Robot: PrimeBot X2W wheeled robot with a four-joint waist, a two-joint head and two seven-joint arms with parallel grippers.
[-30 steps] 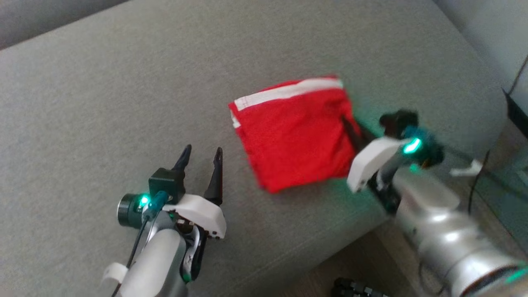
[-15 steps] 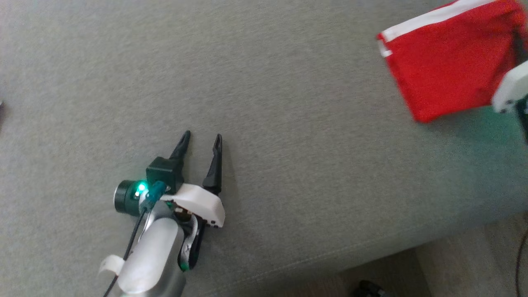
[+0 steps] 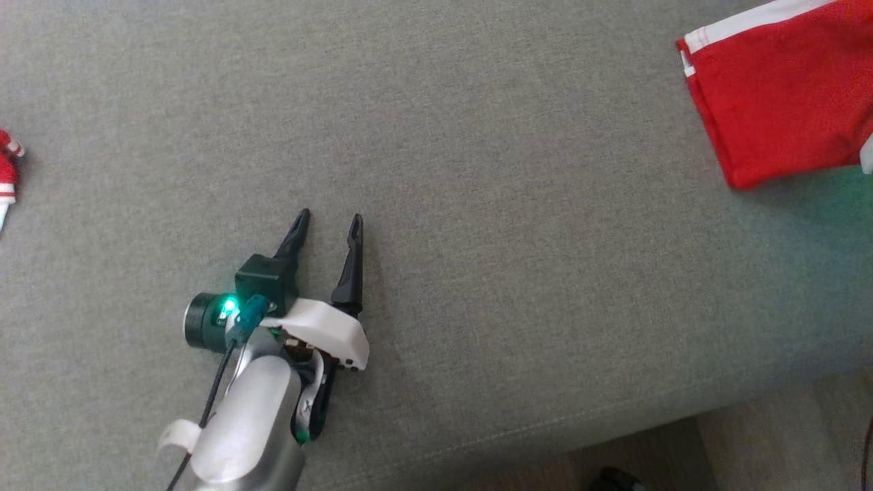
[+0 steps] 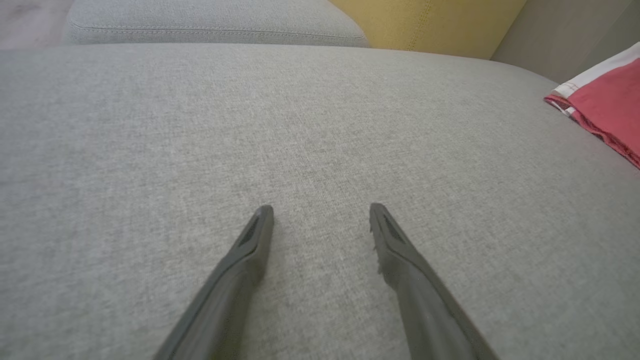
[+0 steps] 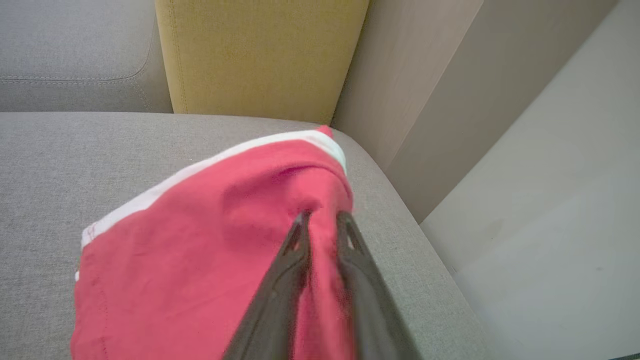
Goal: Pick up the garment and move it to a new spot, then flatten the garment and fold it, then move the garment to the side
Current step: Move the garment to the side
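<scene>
Starting from the right claw: the two fingers sit nearly together with just a slim gap, right over the side edge of the red garment. It's blurry there, so I can't tell if any cloth is actually pinched between them or if they're just above it. The left claw is spread wide with nothing in it, hanging low over bare grey sofa seat, well apart from the garment.

The garment is folded into a rough square with a white band along one edge. Might be sports shorts, not swearing to it. It lies at the right end of the seat, near the rounded corner and the yellow back cushion.

Handling-wise I'd guess it's light, thin and floppy, with zero stiffness. Grab one layer and the fold probably falls open. Best bet looks like the white band or a folded edge, pinching all layers at once. Nothing fragile, and it should slide okay on that woven upholstery.

Count: two claws, one folded garment, one yellow cushion, plus one small red-and-white thing at the far left edge of the head view, too cut off to identify.
</scene>
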